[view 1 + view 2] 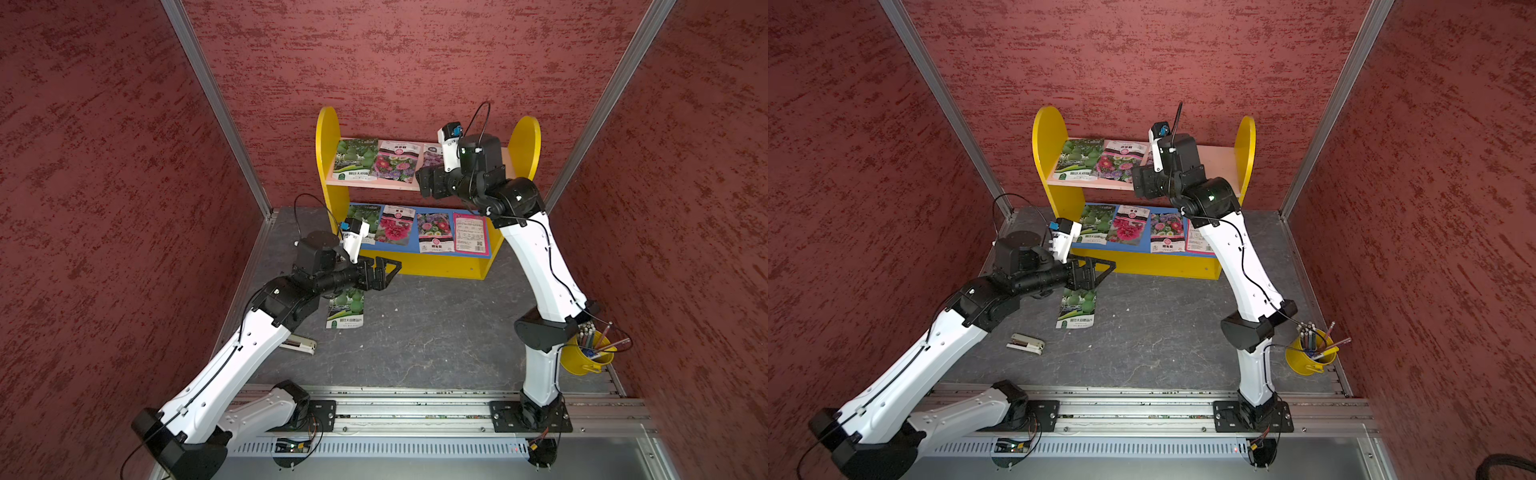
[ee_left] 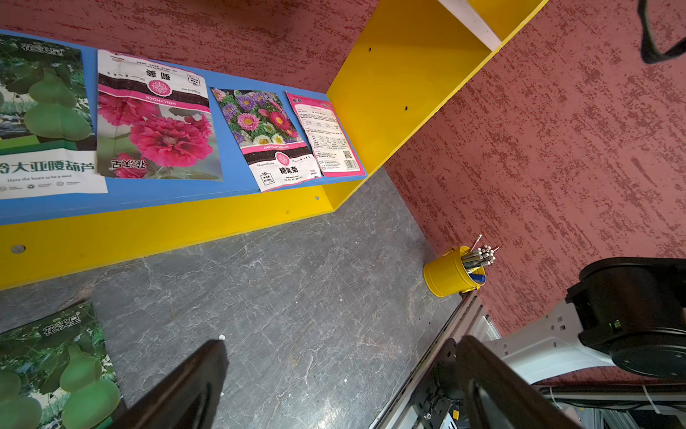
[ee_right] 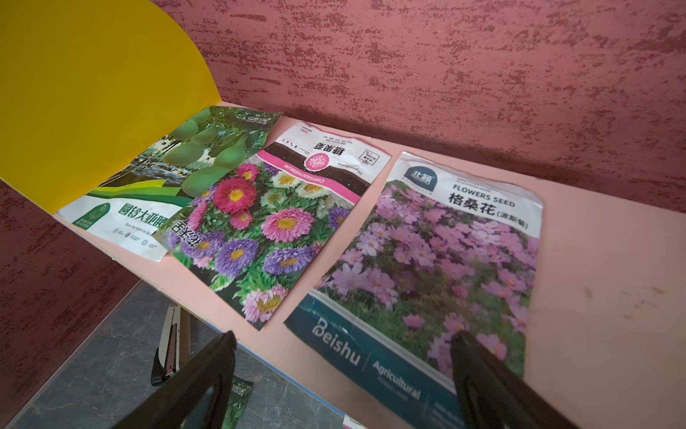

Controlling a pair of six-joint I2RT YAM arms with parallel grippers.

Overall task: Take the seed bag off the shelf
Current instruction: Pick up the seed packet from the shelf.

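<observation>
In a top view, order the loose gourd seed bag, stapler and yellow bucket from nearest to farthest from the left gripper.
1. Gourd seed bag, on the table under the left gripper.
2. Stapler, beside the left arm.
3. Yellow bucket, across by the right arm.

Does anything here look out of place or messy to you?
One gourd seed packet lies on the grey table in front of the shelf, while the others sit on its boards. On the pink upper board, the aster packet sits crooked, overlapping a second gourd packet.
</observation>
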